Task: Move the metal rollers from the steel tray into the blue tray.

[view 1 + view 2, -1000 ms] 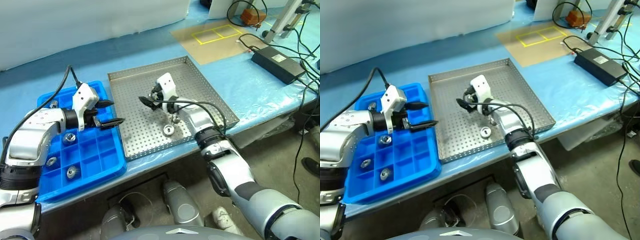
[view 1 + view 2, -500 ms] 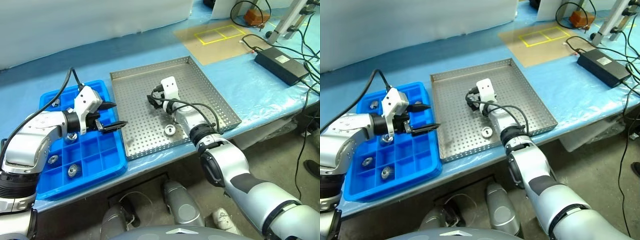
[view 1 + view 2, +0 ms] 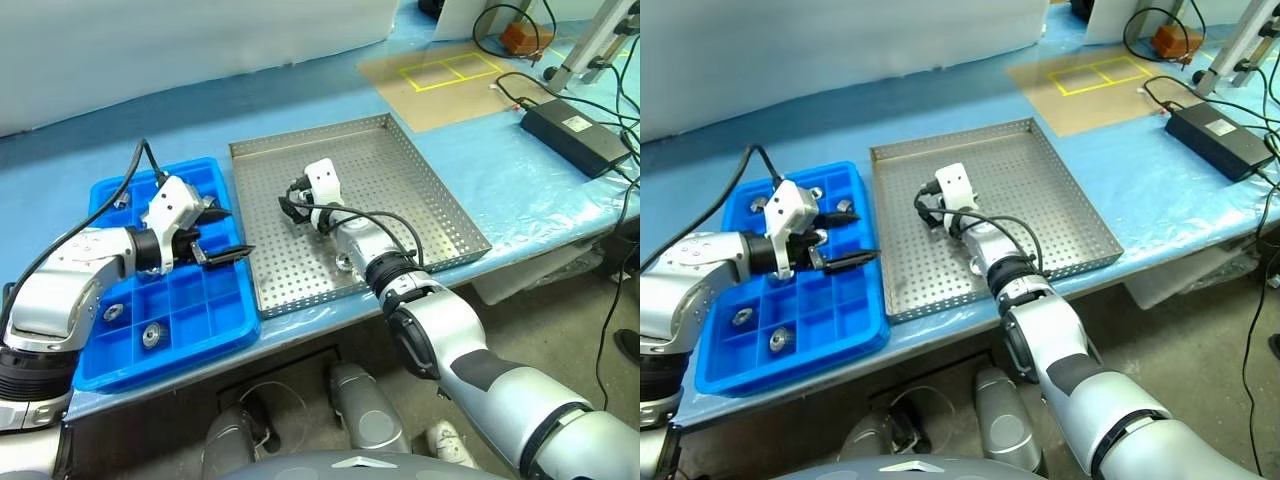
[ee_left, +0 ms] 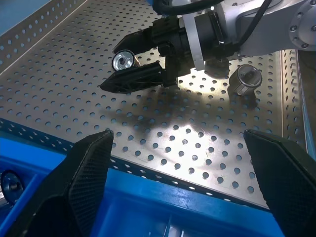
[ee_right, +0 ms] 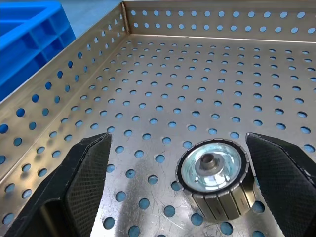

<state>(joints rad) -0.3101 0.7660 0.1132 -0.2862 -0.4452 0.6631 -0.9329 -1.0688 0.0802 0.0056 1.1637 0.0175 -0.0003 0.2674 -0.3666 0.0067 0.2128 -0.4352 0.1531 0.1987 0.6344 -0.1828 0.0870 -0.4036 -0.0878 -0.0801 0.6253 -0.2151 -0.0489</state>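
The steel tray (image 3: 410, 170) lies on the blue table with the blue tray (image 3: 190, 310) just to its left. My right gripper (image 5: 177, 143) is open and low over the steel tray's floor. A metal roller (image 5: 215, 180) stands between its fingers (image 5: 84, 177), which do not touch it. The left wrist view shows this roller (image 4: 123, 60) and a second one (image 4: 245, 79) beside the right wrist. My left gripper (image 3: 232, 232) is open and empty over the blue tray's right rim. Several rollers (image 3: 152, 335) lie in blue compartments.
A black power brick (image 3: 575, 125) and cables lie at the far right of the table. A tan mat with yellow tape (image 3: 440, 75) sits behind the steel tray. The table's front edge runs just below both trays.
My right gripper has sunk towards the steel tray's floor and now straddles a roller. The left gripper has kept still. The camera view has shifted a little.
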